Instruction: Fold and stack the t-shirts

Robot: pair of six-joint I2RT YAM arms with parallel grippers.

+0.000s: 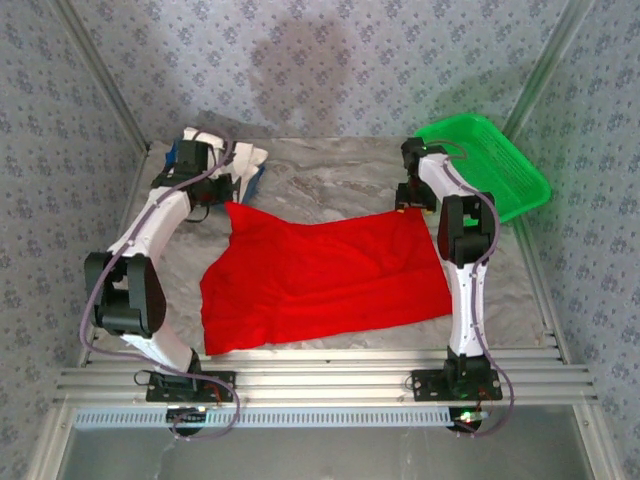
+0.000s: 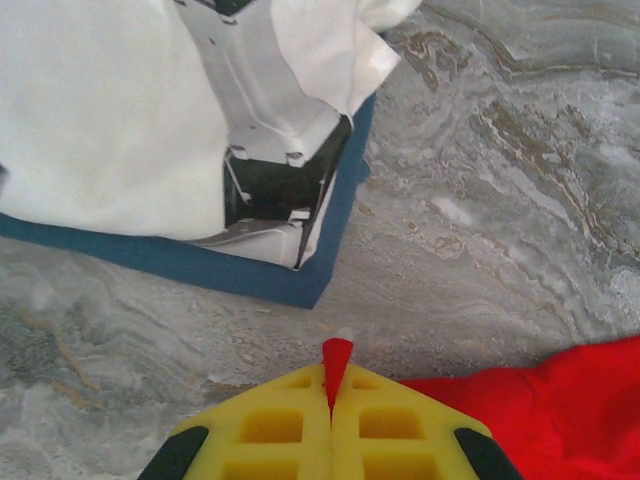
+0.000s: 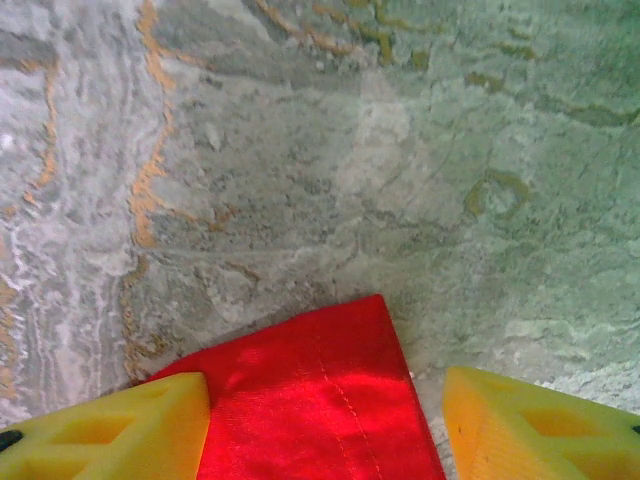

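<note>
The bright red t-shirt lies spread across the middle of the table, somewhat rumpled. My left gripper is shut on its far left corner; in the left wrist view a red tip of cloth pokes out between the closed yellow fingers. My right gripper stands open over the shirt's far right corner, one yellow finger on each side of it, neither pressing the cloth. The white t-shirt with black marks lies on the folded blue t-shirt, just beyond the left gripper.
A green mesh basket sits at the far right corner, behind the right arm. The folded blue t-shirt with the white shirt on it is at the far left. Patterned walls close in the sides and back. Bare marble shows between the stacked shirts and basket.
</note>
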